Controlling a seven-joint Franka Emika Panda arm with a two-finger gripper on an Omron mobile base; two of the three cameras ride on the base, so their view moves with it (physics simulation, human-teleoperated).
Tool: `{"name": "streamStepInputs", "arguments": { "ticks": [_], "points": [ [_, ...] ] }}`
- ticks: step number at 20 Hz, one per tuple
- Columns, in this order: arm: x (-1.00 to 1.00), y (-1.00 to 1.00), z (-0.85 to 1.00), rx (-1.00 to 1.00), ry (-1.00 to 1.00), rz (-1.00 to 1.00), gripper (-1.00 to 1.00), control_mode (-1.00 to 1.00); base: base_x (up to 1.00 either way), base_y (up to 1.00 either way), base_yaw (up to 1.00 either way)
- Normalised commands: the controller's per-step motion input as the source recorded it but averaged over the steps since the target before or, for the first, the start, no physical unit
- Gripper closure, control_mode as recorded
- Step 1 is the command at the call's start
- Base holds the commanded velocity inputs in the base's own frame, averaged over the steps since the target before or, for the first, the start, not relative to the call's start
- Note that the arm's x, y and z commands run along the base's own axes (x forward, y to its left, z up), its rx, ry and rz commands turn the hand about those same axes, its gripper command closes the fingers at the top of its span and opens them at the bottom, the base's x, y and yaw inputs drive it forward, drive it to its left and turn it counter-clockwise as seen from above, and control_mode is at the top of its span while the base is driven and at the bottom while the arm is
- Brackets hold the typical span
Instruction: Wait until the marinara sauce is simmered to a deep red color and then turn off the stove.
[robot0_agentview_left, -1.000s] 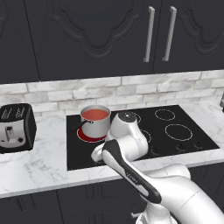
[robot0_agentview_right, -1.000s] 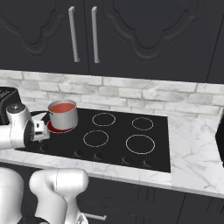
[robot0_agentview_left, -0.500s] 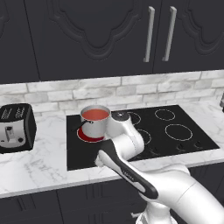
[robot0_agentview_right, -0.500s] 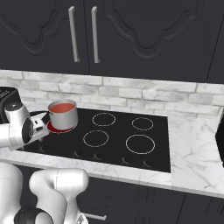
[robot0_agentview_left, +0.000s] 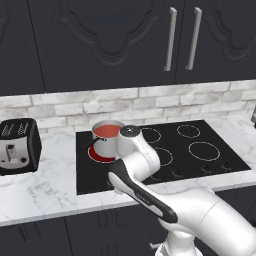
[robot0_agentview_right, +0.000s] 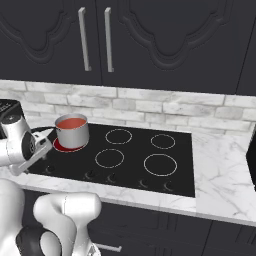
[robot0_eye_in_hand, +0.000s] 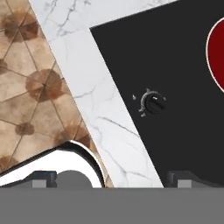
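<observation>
Red marinara sauce (robot0_agentview_left: 106, 131) on black stove (robot0_agentview_left: 220, 162) (white rings).

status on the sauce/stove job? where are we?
Looks done: the sauce in the saucepan is red. In hand: the gripper hangs above a front knob of the stove, not touching it. Left: turning that knob; the burner under the pan glows red, so the heat is on.

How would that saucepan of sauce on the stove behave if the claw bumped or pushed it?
The saucepan looks nearly full of marinara sauce, so it is probably heavy for its size and apt to slosh. On the smooth glass stove it would likely slide, not tip. Its handle juts sideways, so a bump there might spin it.
</observation>
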Motion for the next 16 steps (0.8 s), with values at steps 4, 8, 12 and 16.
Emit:
{"name": "streamStepInputs", "arguments": {
  "ticks": [4,8,12,16],
  "points": [
    [0.0,0.0,-0.1,-0.01,0.0,0.32,-1.0,-1.0,0.0,0.0,0.0],
    [0.0,0.0,-0.14,0.0,0.0,0.37,-1.0,-1.0,0.0,0.0,0.0],
    [0.0,-0.05,-0.15,-0.01,0.0,0.4,-1.0,-1.0,0.0,0.0,0.0],
    [0.0,-0.08,-0.11,-0.05,0.0,0.38,-1.0,-1.0,0.0,0.0,0.0]
  ]
}}
